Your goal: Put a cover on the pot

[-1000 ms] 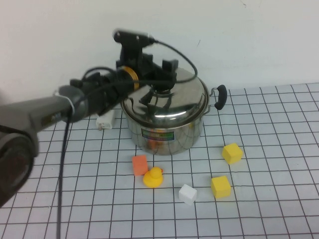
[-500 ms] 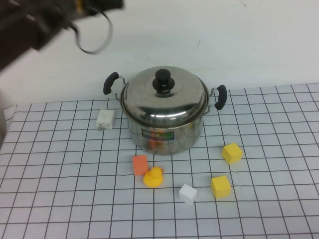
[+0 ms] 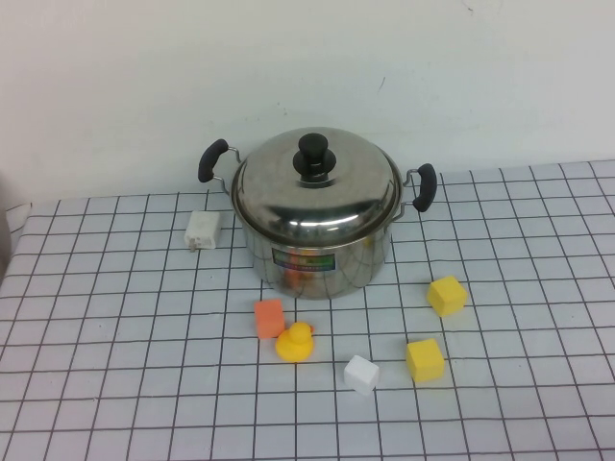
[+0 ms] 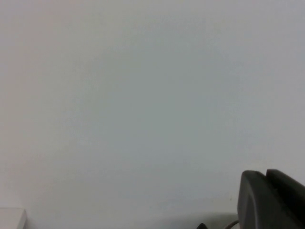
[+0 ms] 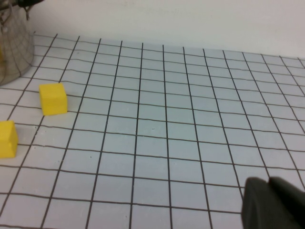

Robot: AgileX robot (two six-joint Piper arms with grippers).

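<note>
The shiny steel pot [image 3: 327, 257] with two black side handles stands at the back middle of the gridded table. The domed steel lid [image 3: 322, 197] with its black knob [image 3: 314, 154] sits level on the pot's rim. Neither arm shows in the high view. My left gripper [image 4: 265, 175] shows in the left wrist view against a bare white wall, its dark fingers together and holding nothing. My right gripper [image 5: 269, 183] hovers low over bare table squares, fingers together and empty. A sliver of the pot [image 5: 12, 52] shows in the right wrist view.
A white plug block [image 3: 202, 230] lies left of the pot. In front lie an orange block [image 3: 270, 318], a yellow duck [image 3: 296, 342], a white cube [image 3: 361, 374] and two yellow cubes [image 3: 425, 359] [image 3: 447, 295]. The yellow cubes [image 5: 52, 98] also show in the right wrist view.
My left arm was over the lid's knob a second ago, then pulled up and away to the left, and has left the high view. The lid stays on the pot.
</note>
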